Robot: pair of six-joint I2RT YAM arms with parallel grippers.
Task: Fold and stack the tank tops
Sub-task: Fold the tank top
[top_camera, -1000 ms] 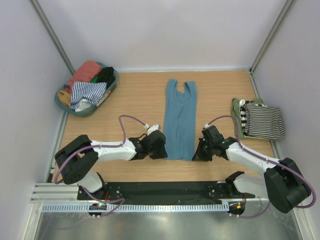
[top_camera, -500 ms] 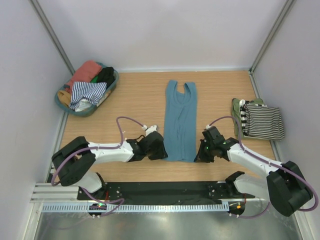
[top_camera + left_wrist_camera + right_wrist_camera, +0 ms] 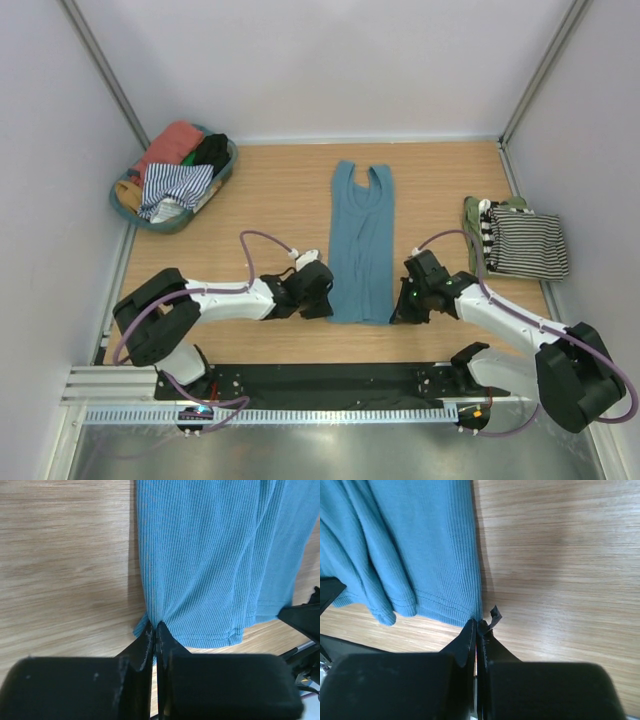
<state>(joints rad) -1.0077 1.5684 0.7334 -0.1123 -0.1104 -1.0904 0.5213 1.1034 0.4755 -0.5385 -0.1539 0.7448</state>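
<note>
Near edge: your left gripper (image 3: 322, 300) sits low on the table (image 3: 250, 200) at the near-left corner of the teal top (image 3: 360, 245). Left wrist view: the jaws are pressed together on the hem corner, and the ribbed cloth (image 3: 210, 555) puckers into the fingertips (image 3: 150, 632).

Your right gripper (image 3: 403, 300) mirrors it at the near-right corner. Right wrist view: the jaws are closed with no gap, right where the teal top's (image 3: 420, 540) side edge meets the hem. A thin sliver of cloth appears caught between the fingertips (image 3: 468, 630).

Teal top: lies in a long narrow strip between the two grippers, sides folded in towards the middle, hem nearest you, straps pointing to the far wall. It lies flat on the table.

Mid right: a striped top (image 3: 525, 243) rests folded on an olive top (image 3: 472, 235), by the table's right edge, well apart from the teal top.

Far left: the basket (image 3: 228, 165) holds loose tops in a heap, a coral one (image 3: 170, 143) at the back, a black one (image 3: 210, 150) beside it and a striped one (image 3: 175, 185) in front.
</note>
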